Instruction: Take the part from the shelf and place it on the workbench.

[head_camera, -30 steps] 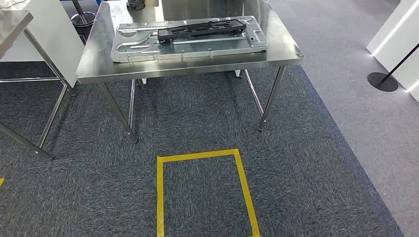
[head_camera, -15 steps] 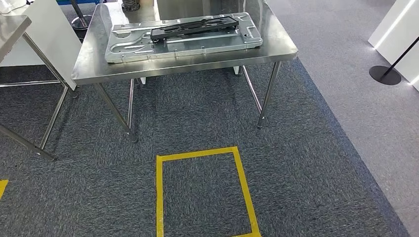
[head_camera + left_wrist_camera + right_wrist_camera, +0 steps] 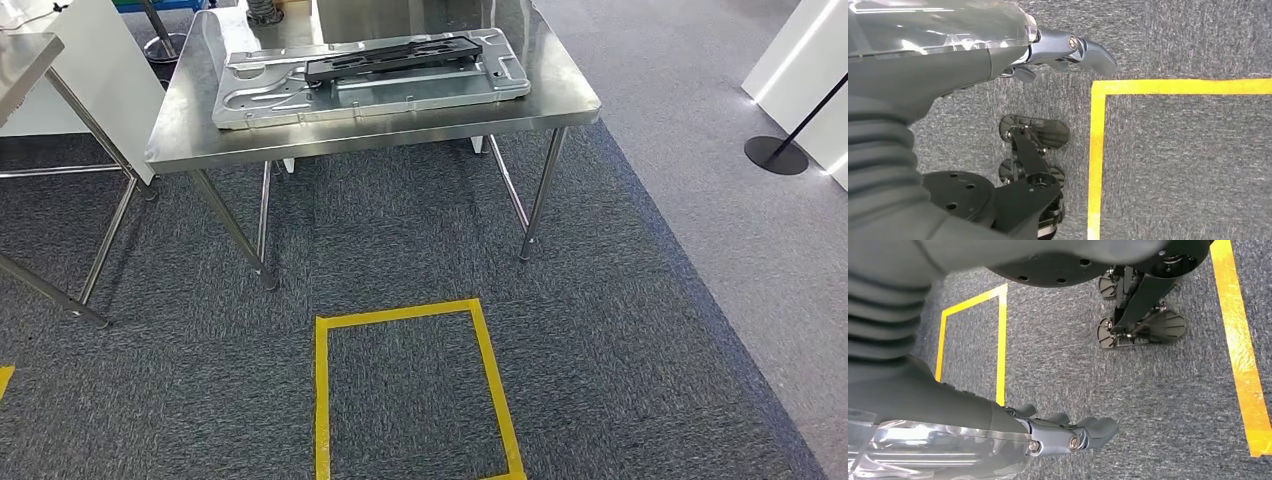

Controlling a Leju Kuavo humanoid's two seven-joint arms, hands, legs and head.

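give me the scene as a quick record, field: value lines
table: steel table ahead on carpet
on table: metal plate lying flat, black part on top of it
floor: yellow tape box on the carpet short of the table
left hand: hangs over carpet, holds nothing
right hand: hangs over carpet, holds nothing
side: second table at left, black stand base at right
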